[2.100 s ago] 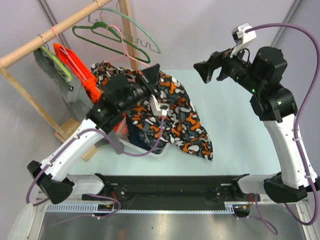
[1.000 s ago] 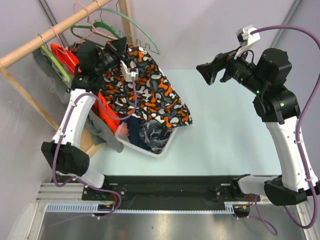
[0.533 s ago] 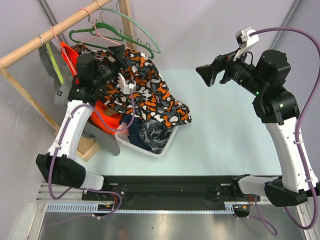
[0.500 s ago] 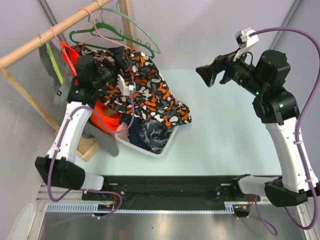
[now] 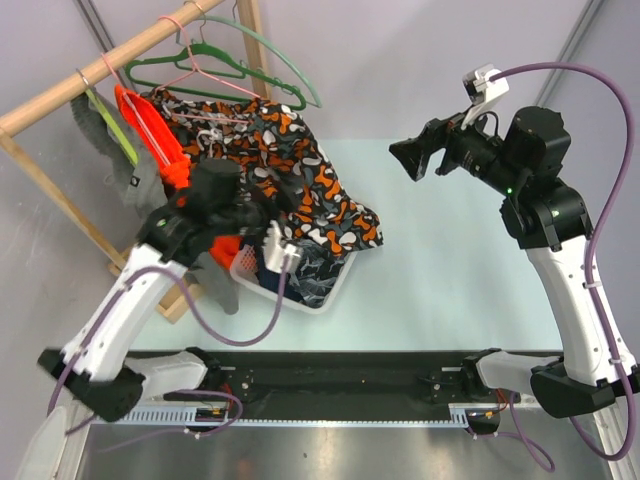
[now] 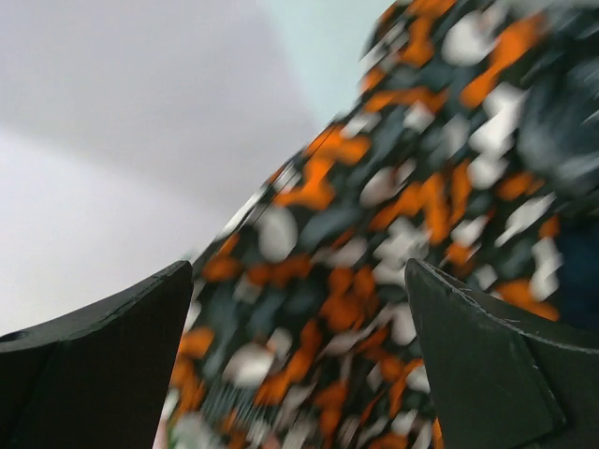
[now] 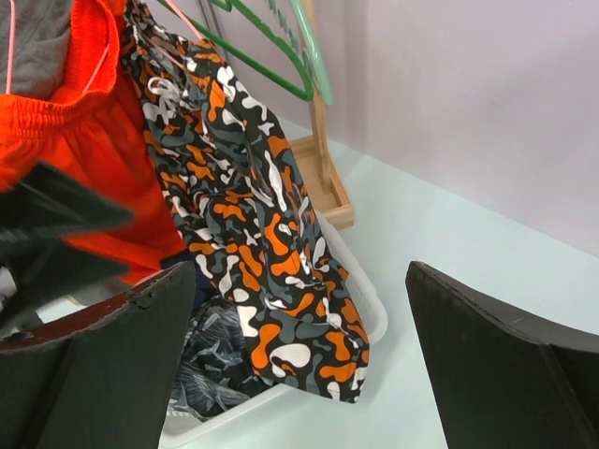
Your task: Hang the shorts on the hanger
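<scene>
Both spread & empty, left gripper (image 6: 298, 281) + right gripper (image 7: 301, 276); blob-print dark cloth shorts (image 5: 295, 175) seem hung on thin pink wire hanger (image 5: 188, 52), far left; nxt: check hold.

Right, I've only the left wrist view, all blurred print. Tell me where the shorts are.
Observer: The shorts hang at the pink hanger on the wooden rail.
Operator: Give me the lower end.
Observer: It drapes over the rim of the white basket.
Operator: Report the right tool.
Observer: The right tool is open and empty, raised above the table, right of the basket.
</scene>
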`<move>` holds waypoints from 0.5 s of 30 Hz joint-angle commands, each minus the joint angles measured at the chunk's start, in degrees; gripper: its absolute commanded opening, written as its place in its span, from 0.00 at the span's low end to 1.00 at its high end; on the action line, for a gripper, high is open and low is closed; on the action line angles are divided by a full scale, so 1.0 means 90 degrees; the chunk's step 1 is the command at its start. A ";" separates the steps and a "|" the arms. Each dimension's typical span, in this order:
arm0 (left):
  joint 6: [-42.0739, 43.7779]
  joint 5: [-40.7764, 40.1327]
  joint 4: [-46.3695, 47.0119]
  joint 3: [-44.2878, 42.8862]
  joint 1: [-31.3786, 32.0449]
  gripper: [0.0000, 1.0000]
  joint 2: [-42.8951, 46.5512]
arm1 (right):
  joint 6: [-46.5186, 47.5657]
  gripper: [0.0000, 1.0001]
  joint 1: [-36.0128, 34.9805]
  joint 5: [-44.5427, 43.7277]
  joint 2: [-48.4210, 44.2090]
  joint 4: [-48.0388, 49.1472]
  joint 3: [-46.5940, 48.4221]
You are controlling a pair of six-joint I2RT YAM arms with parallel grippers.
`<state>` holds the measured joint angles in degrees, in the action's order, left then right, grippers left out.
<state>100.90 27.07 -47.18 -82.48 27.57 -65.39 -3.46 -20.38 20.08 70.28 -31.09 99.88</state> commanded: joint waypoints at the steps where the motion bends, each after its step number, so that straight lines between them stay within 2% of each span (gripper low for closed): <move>1: -0.0878 -0.0371 -0.1047 -0.0629 0.0910 1.00 -0.1082 | -0.0074 1.00 0.0038 -0.0052 -0.0191 0.0232 -0.0072; 2: -0.1044 -0.0390 -0.1057 -0.0824 0.0998 1.00 -0.1645 | -0.0006 1.00 0.0048 -0.0063 -0.0240 0.0174 -0.0111; 6: -0.1192 -0.0654 -0.1631 -0.2121 0.1340 1.00 -0.3091 | 0.0082 1.00 0.0145 -0.0189 -0.0348 0.0027 -0.0198; 9: -0.1328 -0.0781 -0.1779 -0.2718 0.1438 1.00 -0.3991 | 0.0072 1.00 0.0272 -0.0180 -0.0397 -0.0032 -0.0286; 15: -0.1378 -0.1317 -0.2531 -0.3511 0.1468 1.00 -0.5175 | 0.0063 1.00 0.0409 -0.0151 -0.0436 -0.0100 -0.0365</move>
<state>89.97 18.90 -62.67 -108.73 40.56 -108.38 -3.01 -17.45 18.94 67.37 -32.36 97.08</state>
